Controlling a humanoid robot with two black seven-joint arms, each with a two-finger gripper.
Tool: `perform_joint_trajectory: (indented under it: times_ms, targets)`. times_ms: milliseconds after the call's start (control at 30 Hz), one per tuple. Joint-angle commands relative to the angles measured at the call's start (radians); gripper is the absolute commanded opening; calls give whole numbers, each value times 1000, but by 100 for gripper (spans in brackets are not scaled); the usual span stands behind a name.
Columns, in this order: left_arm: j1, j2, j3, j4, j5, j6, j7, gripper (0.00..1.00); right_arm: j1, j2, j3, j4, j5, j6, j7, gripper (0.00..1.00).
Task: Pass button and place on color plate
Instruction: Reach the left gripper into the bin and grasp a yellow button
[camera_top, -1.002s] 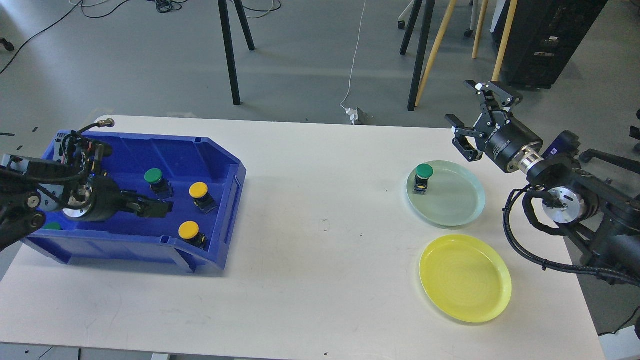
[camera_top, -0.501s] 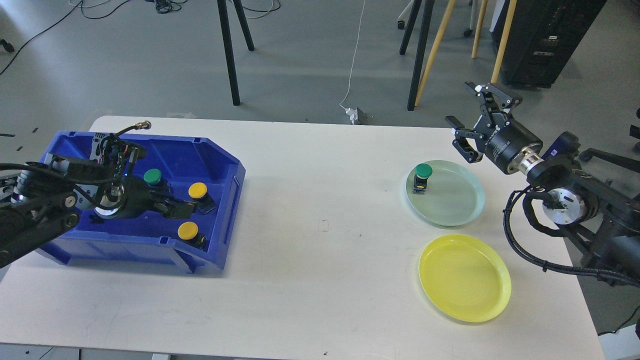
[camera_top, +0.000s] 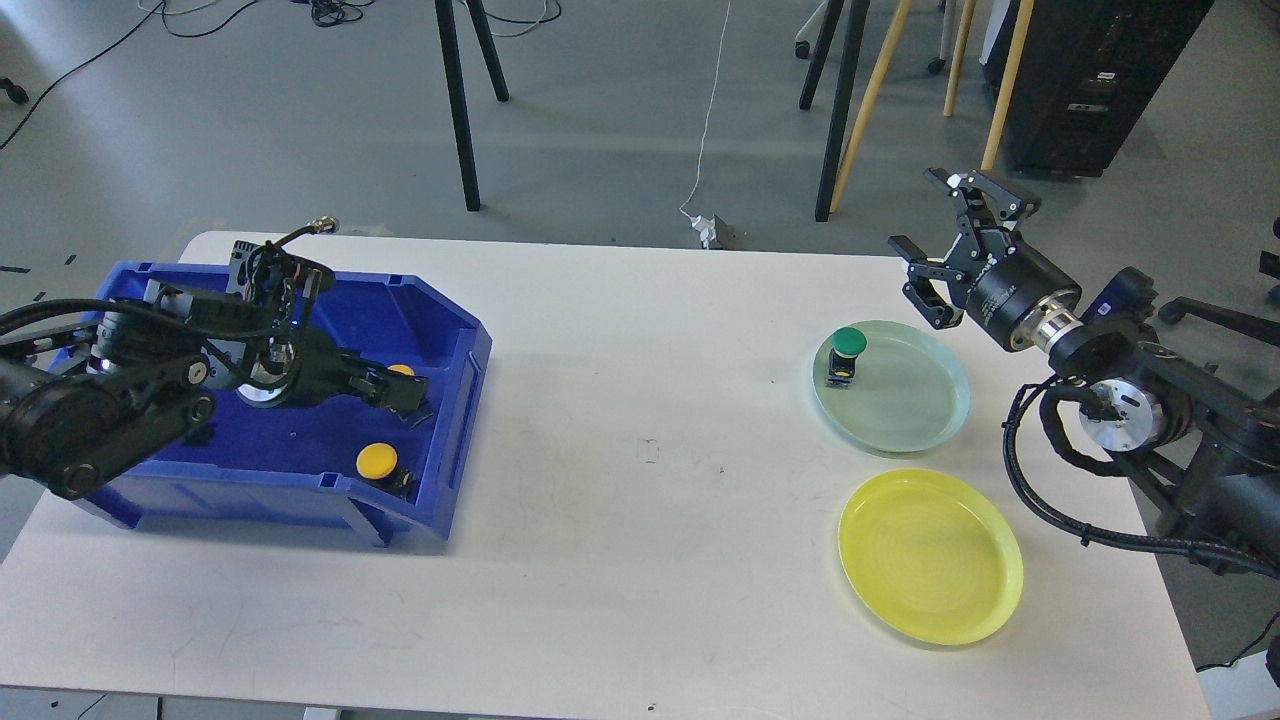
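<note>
The left end effector (camera_top: 405, 393) reaches into the blue bin (camera_top: 440, 330) on the left of the white tabletop (camera_top: 640, 560); its dark fingers sit right at a yellow button (camera_top: 402, 371) near the bin's right wall, mostly covering it, and I cannot tell whether they are spread or pinching it; a second yellow button (camera_top: 377, 460) lies apart from them, nearer the bin's front lip; the right end effector (camera_top: 945, 245) hangs above the far right of the tabletop with its fingers spread wide and nothing between them, just beyond the far rim of the pale green plate (camera_top: 915, 425); a green button (camera_top: 847, 352) stands on the left part of that plate, near this end effector but not touching it; the yellow plate (camera_top: 930, 555) lies just in front of the green one, close to it.
</note>
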Motion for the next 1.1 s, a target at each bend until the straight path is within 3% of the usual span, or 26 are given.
perform_joint_trajectory:
  times_ms: [0, 334, 501, 734, 935, 1068]
  targets:
    - [2, -32, 0, 52, -1, 2, -3, 97, 0, 2, 0, -1, 0, -2, 0, 78]
    - [8, -95, 5, 147, 1, 5, -24, 94, 0, 2, -2, -1, 0, -6, 0, 78]
    - [9, -98, 5, 150, 30, 15, -26, 76, 0, 2, -2, -3, -2, -8, 0, 78]
    - [9, -96, 5, 153, 50, 25, -28, 63, 3, 2, -2, -4, -2, -8, 0, 78]
    - [11, -93, 5, 151, 51, 18, -29, 37, 5, 4, -2, -10, -5, -8, 0, 78]
    - [9, -92, 5, 141, 51, 14, -31, 28, 5, 5, -3, -20, -6, -8, 0, 78]
